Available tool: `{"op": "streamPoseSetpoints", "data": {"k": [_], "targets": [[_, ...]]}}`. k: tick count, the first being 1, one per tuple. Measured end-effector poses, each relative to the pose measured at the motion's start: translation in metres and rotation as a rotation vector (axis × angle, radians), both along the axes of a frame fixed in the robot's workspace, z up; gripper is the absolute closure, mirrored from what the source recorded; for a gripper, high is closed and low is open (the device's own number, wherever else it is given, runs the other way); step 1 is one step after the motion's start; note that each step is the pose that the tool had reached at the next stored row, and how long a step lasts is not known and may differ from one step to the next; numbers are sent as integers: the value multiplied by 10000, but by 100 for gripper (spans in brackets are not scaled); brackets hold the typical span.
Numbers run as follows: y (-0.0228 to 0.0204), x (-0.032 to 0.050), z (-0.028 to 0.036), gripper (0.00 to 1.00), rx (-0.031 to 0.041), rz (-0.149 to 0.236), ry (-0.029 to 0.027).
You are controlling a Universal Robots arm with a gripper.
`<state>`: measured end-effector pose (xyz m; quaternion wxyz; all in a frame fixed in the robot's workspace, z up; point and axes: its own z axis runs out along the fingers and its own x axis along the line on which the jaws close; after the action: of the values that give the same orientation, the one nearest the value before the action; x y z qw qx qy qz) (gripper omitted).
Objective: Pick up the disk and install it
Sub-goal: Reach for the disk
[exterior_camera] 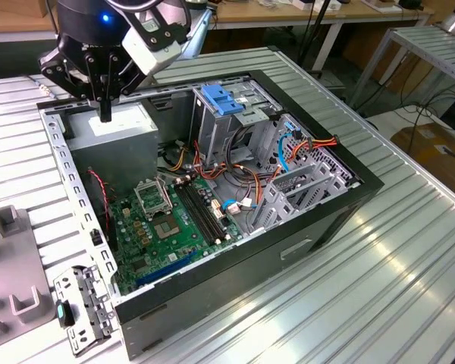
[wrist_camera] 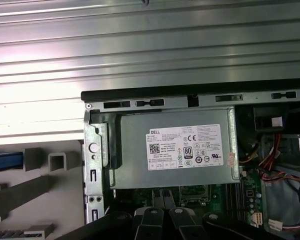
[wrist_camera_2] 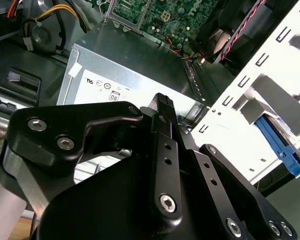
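My gripper (exterior_camera: 105, 111) hangs over the grey power supply (exterior_camera: 110, 130) in the back corner of the open computer case (exterior_camera: 288, 250), toward the exterior view's left. Its two black fingers stand shut together with nothing between them; the tips also show in both wrist views (wrist_camera_2: 162, 102) (wrist_camera: 165, 196). Beside the case, on a pale fixture, lies the disk (wrist_camera_2: 281, 146), of which a bright blue rail with an end tab shows. A short blue strip of the disk (wrist_camera: 5, 161) sits next to grey holder blocks in the first wrist view.
Inside the case lie a green motherboard (exterior_camera: 174, 224), orange and red cables (exterior_camera: 246, 182) and a metal drive cage with a pale-blue plate (exterior_camera: 221, 99) on top. Grey fixture blocks (exterior_camera: 11, 227) and a metal bracket (exterior_camera: 87, 311) lie on the ribbed table (exterior_camera: 379, 288).
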<state>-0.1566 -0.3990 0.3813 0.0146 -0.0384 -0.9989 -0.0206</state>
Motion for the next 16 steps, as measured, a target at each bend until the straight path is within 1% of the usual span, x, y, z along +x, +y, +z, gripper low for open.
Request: {"op": "streamPoseSetpoints", "data": {"k": [5, 10, 11, 14, 16], "targets": [[0, -11, -5, 89, 4, -1, -2], [0, -44, -4, 89, 2, -1, -1], [0, -60, -4, 89, 3, -1, -1], [0, -140, -4, 89, 3, -1, -1], [0, -175, -4, 89, 3, -1, -1]]}}
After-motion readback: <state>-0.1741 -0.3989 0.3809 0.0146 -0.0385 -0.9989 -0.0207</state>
